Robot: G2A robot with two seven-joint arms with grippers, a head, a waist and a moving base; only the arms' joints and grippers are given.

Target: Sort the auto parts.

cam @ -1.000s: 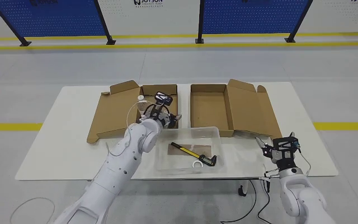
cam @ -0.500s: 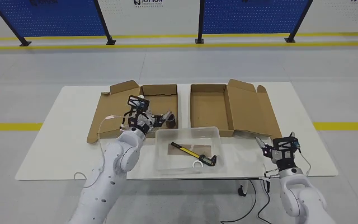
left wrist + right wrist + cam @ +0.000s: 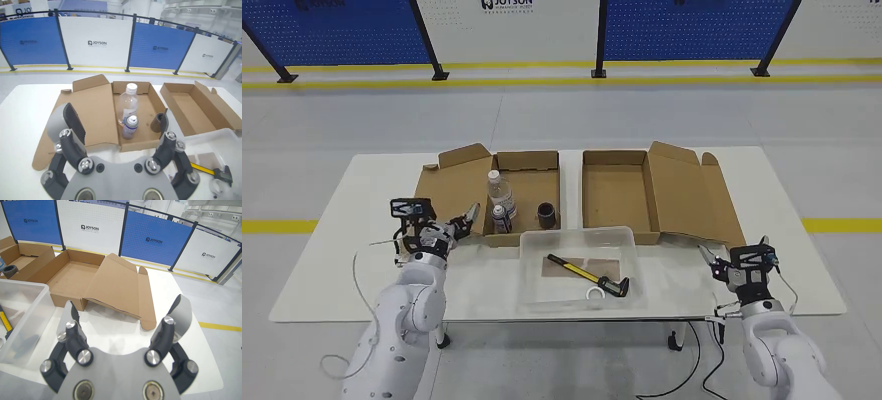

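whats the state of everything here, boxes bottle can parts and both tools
left tool, open, empty
right tool, open, empty
left box, lid open
right box, lid open
bottle, upright, capped
spray can, upright, cap off
black sleeve, upright
caliper, lying flat in clear bin

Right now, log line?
left gripper open, empty | right gripper open, empty | one box: bottle, spray can, sleeve | bin: caliper, ring
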